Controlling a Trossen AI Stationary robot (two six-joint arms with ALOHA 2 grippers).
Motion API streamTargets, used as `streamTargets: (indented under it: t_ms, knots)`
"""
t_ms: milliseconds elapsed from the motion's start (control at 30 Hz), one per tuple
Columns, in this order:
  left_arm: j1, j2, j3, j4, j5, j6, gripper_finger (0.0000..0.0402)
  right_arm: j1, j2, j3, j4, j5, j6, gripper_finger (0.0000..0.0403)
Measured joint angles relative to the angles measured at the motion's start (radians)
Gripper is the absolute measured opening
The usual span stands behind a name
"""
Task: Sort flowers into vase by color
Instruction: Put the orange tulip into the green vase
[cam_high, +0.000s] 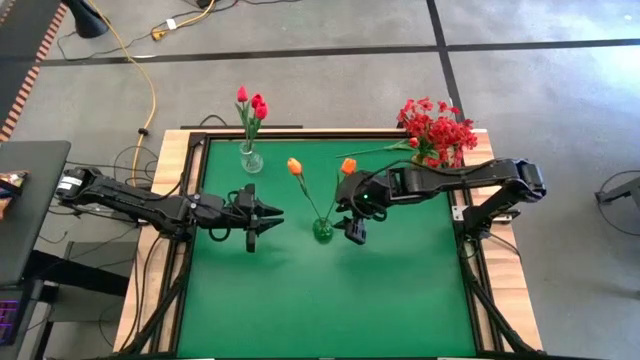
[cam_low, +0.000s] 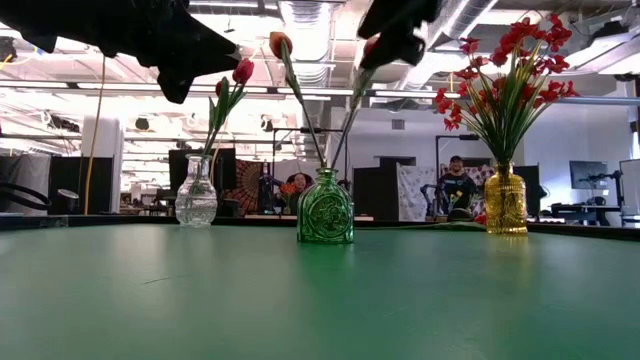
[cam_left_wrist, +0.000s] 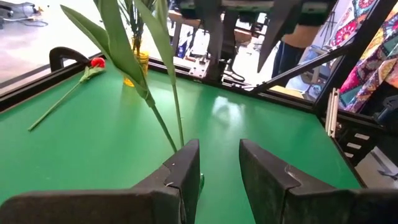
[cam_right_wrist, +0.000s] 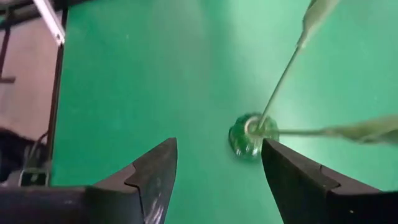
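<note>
**A:** Flowers first: where do they all stand?

**B:** Two orange tulips (cam_high: 294, 166) sit in the green vase (cam_high: 322, 229) mid-table, red tulips (cam_high: 252, 106) in the clear vase (cam_high: 251, 158) at the far edge, red sprays (cam_high: 437, 128) in the gold vase (cam_low: 505, 200) at the far right corner. One loose red flower (cam_high: 385, 148) lies on the mat just beside that gold vase.

**A:** And your claws?

**B:** I have the right gripper (cam_high: 354, 231) above the green vase, fingers spread, holding nothing. The left gripper (cam_high: 262, 216) waits near the green vase's left side, also released and empty.

**A:** So what's the step?

**B:** I judge it's fetching the loose red flower. I lift the right arm straight up first, so my fingers clear the orange stems leaning outward; brushing one could tip that small vase. Then I grasp the stem mid-length, flat to the mat.

**A:** Room?

**B:** Plenty of open green mat (cam_high: 330, 300) on the near side. The far right corner is tight: table frame, gold vase and sprays crowd the flower.
</note>
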Motion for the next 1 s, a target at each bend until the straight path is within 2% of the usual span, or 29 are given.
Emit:
streamTargets:
  t_ms: [267, 500, 600, 800, 1000]
  knots:
    - [0.0, 0.0, 0.0, 0.006, 0.025, -0.011, 0.01, 0.038, 0.0, 0.176, -0.216, -0.002, 0.026, 0.026]
    - [0.0, -0.001, 0.001, 0.009, 0.034, 0.004, 0.01, 0.034, 0.0, 0.33, -0.229, 0.013, -0.035, 0.026]
    - [0.0, -0.001, 0.001, 0.009, 0.034, 0.01, 0.01, 0.009, 0.0, 0.404, -0.229, 0.075, -0.106, 0.026]
    - [0.0, -0.001, 0.001, 0.009, 0.034, 0.005, 0.01, -0.104, -0.001, 0.524, -0.223, 0.179, -0.259, 0.026]
    - [0.0, -0.001, 0.001, 0.009, 0.035, -0.013, 0.01, -0.329, -0.001, 0.568, -0.225, 0.302, -0.247, 0.026]
